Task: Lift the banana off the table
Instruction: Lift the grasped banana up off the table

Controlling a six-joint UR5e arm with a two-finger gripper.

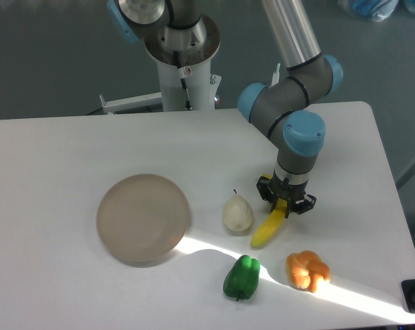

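White, flat counter (69,151) with a rounded far-right corner; broad bare stretch along the left side and the far edge, tighter room at the right front where the fruit crowds together; bright band of sunlight slanting across the near right part. Smooth, bright-yellow, curved banana (265,230) lying right of centre, lower tip free and pointing toward the near edge, upper end tucked between the dark fingers (286,204), closed in against its sides, seemingly gripping it. Pale cream pear (237,212) just beside the banana on its left, stem up; glossy green pepper (241,277) and lumpy orange item (307,269) nearer the front edge, apart from the banana; round tan-grey matte plate (144,218) well apart to the left.
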